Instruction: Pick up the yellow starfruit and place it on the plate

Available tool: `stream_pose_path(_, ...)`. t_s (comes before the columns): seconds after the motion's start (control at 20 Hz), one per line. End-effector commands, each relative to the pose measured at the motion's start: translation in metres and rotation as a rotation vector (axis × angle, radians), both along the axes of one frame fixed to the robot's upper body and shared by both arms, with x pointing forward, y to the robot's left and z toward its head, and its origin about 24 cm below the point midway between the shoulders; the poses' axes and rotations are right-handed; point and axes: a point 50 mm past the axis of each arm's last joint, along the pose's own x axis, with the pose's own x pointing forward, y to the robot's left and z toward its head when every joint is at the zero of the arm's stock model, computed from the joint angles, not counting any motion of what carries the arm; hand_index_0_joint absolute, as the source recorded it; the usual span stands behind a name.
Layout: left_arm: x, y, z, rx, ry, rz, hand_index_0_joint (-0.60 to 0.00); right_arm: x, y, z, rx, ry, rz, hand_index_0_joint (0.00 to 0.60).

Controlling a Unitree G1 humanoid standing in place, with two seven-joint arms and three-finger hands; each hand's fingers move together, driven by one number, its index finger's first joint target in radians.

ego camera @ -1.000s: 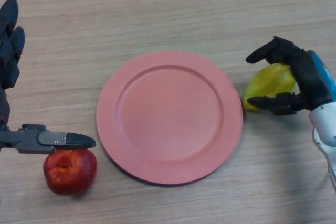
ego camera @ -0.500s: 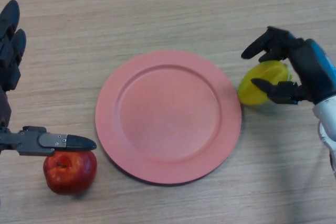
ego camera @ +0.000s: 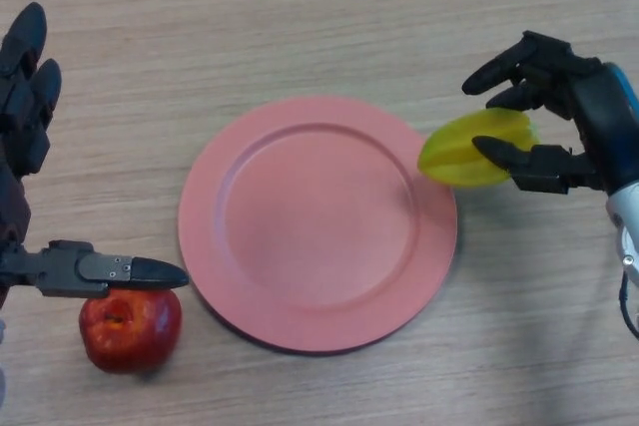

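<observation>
The yellow starfruit is held in my right hand, pinched between the thumb and the fingers. It hangs lifted at the right rim of the pink plate, its left end over the rim. The plate lies flat in the middle of the wooden table. My left hand is open at the far left, fingers straight, its thumb stretched out above a red apple.
A red apple lies on the table at the lower left, just off the plate's rim and under my left thumb. The wooden table stretches bare behind the plate.
My right hand has closed on the starfruit, lifted it off the table and carried it left, so its end now overlaps the plate's rim. The left hand has barely moved.
</observation>
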Motion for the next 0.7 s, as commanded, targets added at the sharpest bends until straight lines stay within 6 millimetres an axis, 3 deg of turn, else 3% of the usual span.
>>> stream_pose_path(0.05, -0.009, 0.001, 0.030, 0.044, -0.175, -0.009, 0.000, -0.008, -0.008, 0.047, 0.051, -0.219, 0.015, 0.600)
stream_pose_path(0.2, -0.010, 0.001, 0.030, 0.041, -0.176, -0.008, 0.000, -0.012, 0.003, 0.051, 0.085, -0.209, 0.035, 0.600)
stream_pose_path(0.45, -0.009, 0.001, 0.032, 0.043, -0.179, -0.014, 0.000, -0.022, 0.041, 0.050, 0.190, -0.148, 0.157, 0.600)
stream_pose_path(0.6, -0.010, 0.002, 0.033, 0.044, -0.183, -0.019, 0.000, -0.026, 0.065, 0.042, 0.148, -0.135, 0.204, 0.600)
stream_pose_path(0.7, -0.011, 0.004, 0.032, 0.044, -0.194, -0.009, 0.000, -0.031, 0.081, 0.033, 0.233, -0.088, 0.246, 0.600)
